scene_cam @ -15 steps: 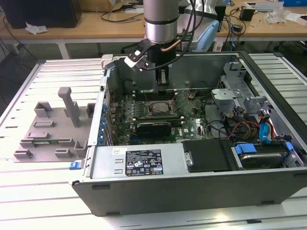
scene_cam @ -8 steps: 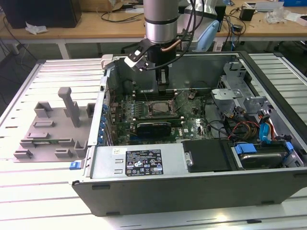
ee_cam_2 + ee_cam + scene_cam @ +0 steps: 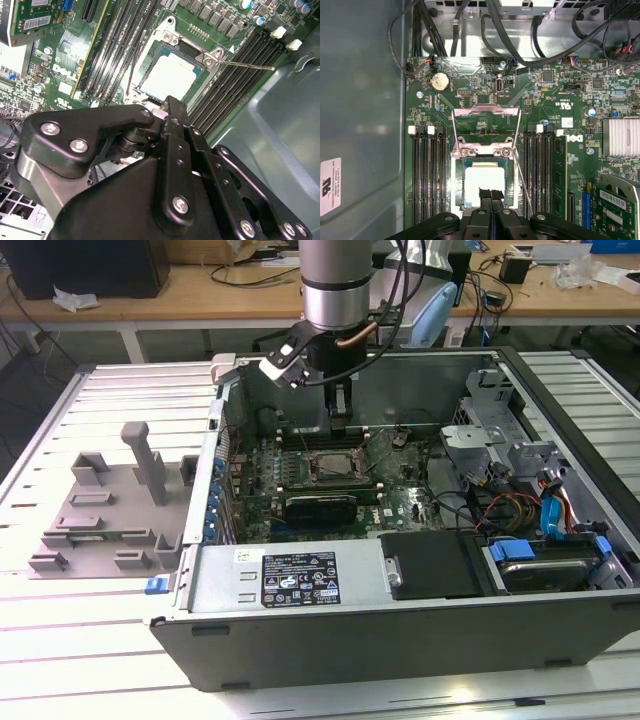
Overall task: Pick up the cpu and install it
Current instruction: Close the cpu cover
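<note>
Silvery-white on top, the cpu (image 3: 484,181) lies flat in the motherboard socket (image 3: 458,185), between two banks of memory slots (image 3: 427,175). The socket's metal retaining frame (image 3: 486,111) is swung open. The pincer (image 3: 491,194) hangs over the cpu's edge, its black fingertips (image 3: 485,194) pressed together with nothing between them; whether they touch the chip I cannot tell. The open computer case (image 3: 300,580) stands on the slatted surface (image 3: 60,660), a grey tray (image 3: 100,510) beside it toward the exterior view's left edge.
</note>
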Controlling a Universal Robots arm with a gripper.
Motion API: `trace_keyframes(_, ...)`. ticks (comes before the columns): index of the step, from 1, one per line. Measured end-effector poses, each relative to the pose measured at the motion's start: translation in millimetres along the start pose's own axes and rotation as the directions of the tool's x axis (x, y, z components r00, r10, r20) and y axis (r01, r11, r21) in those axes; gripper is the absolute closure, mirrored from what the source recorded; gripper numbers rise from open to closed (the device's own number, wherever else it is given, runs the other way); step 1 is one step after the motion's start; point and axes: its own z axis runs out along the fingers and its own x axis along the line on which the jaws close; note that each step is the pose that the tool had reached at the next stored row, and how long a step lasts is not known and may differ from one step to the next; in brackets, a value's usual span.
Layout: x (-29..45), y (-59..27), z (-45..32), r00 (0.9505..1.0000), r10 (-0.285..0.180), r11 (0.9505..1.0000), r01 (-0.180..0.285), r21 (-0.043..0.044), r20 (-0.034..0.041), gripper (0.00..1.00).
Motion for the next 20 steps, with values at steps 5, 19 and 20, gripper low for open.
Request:
trace_keyframes(5, 0.0, 0.0, -0.3, 1.0000, 0.000, 1.0000, 0.000, 0.0000, 0.0000, 0.89)
trace_keyframes(19, -0.1, 1.7, -12.6, 1.0000, 0.000, 1.0000, 0.000, 0.0001, 0.0000, 0.89)
trace_keyframes(20, -0.1, 5.3, -12.5, 1.0000, 0.000, 1.0000, 0.000, 0.0002, 0.0001, 0.89)
